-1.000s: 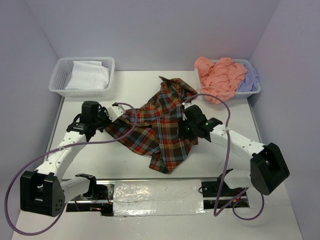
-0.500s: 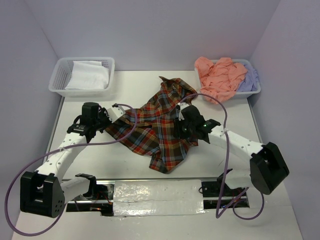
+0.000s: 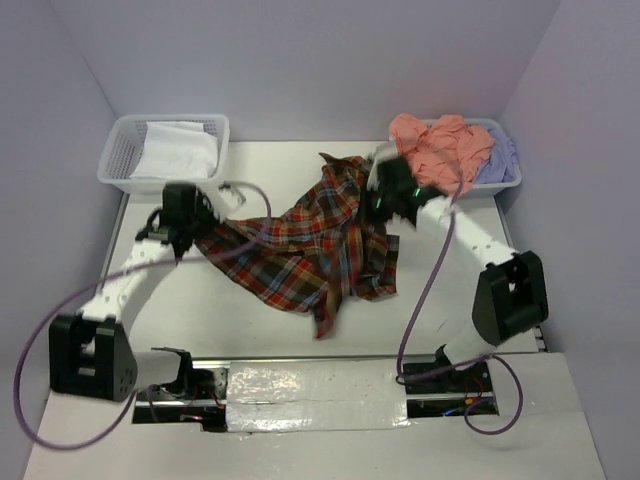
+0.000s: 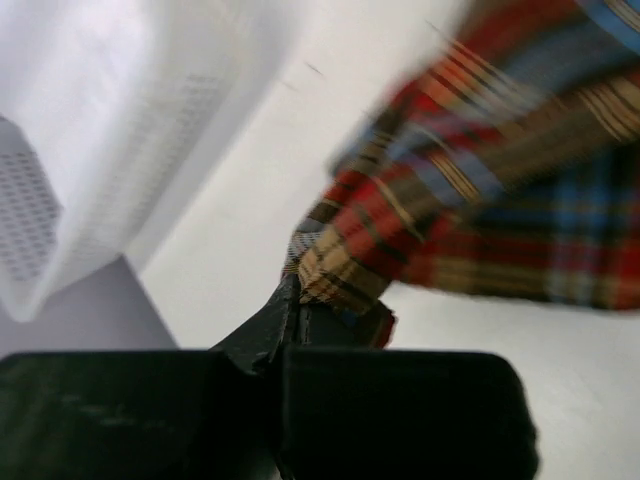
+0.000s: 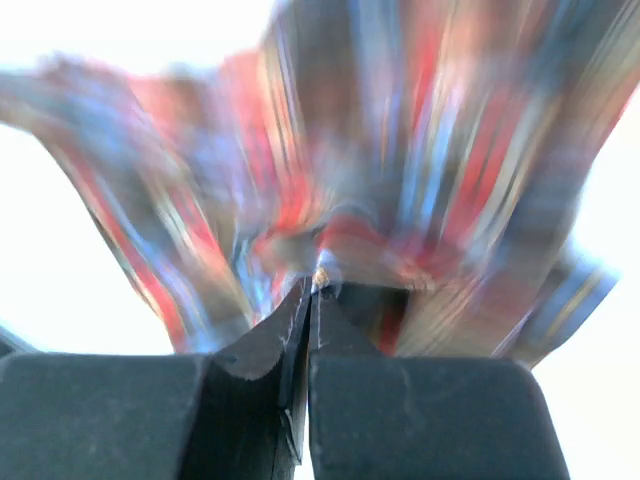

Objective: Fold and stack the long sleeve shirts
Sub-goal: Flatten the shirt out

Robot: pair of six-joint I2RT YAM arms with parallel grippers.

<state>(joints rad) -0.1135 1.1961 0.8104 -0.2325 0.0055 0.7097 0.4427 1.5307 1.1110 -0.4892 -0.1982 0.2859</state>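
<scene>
The plaid shirt (image 3: 310,245) in red, brown, blue and yellow is stretched across the middle of the table between my two grippers. My left gripper (image 3: 197,222) is shut on its left edge, seen close in the left wrist view (image 4: 300,290). My right gripper (image 3: 378,205) is shut on its right upper part and holds it lifted; the cloth (image 5: 400,150) is blurred in the right wrist view. The salmon-pink shirt (image 3: 440,150) and the lavender shirt (image 3: 500,160) lie bunched in the basket at the back right.
A white lattice basket (image 3: 120,165) holding white cloth stands at the back left. Another white basket (image 3: 512,182) stands at the back right, close behind my right arm. Purple cables loop over both arms. Walls enclose three sides.
My right gripper has swung up and back toward the right basket, lifting the plaid shirt. My left gripper has pulled its edge a little back and left, so the shirt is spread wider.
</scene>
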